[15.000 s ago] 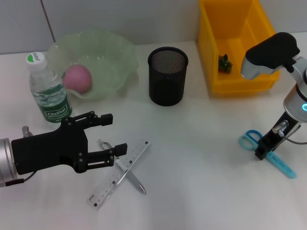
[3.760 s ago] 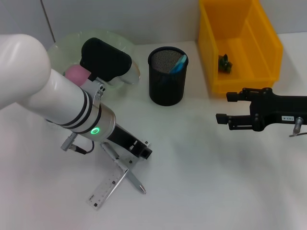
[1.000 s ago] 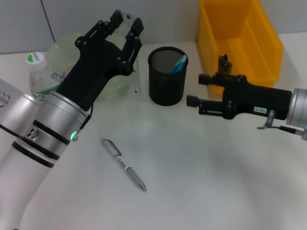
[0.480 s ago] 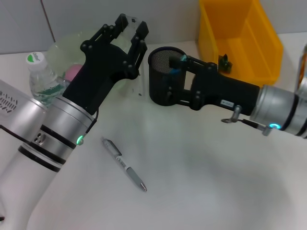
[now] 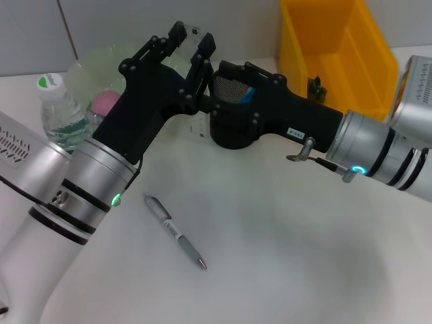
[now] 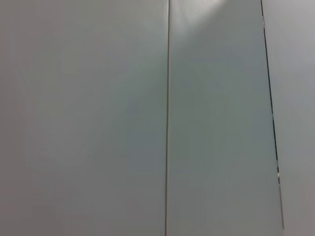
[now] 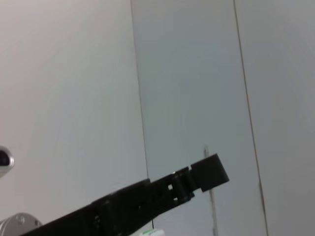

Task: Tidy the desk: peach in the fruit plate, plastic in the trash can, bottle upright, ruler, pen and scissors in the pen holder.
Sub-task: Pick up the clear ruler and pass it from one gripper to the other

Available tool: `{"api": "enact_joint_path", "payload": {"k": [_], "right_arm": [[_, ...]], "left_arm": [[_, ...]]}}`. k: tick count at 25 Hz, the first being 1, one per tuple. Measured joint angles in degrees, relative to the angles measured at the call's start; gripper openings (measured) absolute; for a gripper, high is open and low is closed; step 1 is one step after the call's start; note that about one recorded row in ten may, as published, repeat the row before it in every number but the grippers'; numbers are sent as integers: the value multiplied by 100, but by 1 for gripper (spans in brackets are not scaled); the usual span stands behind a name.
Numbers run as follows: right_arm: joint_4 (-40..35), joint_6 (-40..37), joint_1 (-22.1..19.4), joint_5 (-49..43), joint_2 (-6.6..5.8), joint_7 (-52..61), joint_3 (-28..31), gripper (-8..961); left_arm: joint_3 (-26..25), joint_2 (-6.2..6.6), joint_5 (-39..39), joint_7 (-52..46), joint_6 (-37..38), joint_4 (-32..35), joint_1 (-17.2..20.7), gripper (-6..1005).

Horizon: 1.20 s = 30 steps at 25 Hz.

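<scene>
My left gripper [image 5: 194, 35] is raised beside the black mesh pen holder [image 5: 233, 135] and is shut on the clear ruler [image 5: 200, 125], which it holds upright. My right gripper [image 5: 202, 101] reaches leftward across the front of the pen holder and meets the ruler's lower half. Blue scissors [image 5: 247, 93] stand in the holder. The pen [image 5: 173, 231] lies on the table in front. The peach [image 5: 106, 103] lies in the green fruit plate [image 5: 128, 54]. The bottle [image 5: 59, 121] stands upright at the left. The left wrist view shows only wall.
A yellow bin [image 5: 337, 40] stands at the back right with a green scrap of plastic [image 5: 314, 88] inside. The right wrist view shows wall panels and a black gripper finger [image 7: 206, 172]. Both arms cross over the table's back middle.
My right arm has swung left across the pen holder to the ruler. My left gripper has shifted slightly right with the ruler.
</scene>
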Motion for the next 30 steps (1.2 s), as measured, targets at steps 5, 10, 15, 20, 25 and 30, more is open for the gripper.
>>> {"api": "enact_joint_path", "payload": {"k": [5, 10, 15, 20, 25, 30], "right_arm": [[170, 73, 134, 5, 6, -63, 0, 663], [346, 107, 219, 47, 6, -261, 20, 660], [419, 108, 244, 158, 6, -309, 57, 658], [429, 104, 264, 162, 6, -382, 57, 610], [441, 87, 269, 163, 6, -421, 54, 401], [446, 104, 283, 163, 6, -434, 53, 284]], "left_arm": [[7, 0, -4, 35, -24, 4, -24, 392], [10, 0, -7, 43, -25, 8, -29, 392], [45, 0, -7, 44, -25, 8, -27, 392], [67, 0, -7, 44, -25, 7, -30, 392], [71, 0, -7, 44, -24, 5, -33, 392], [80, 0, -7, 44, -25, 5, -39, 391]]}}
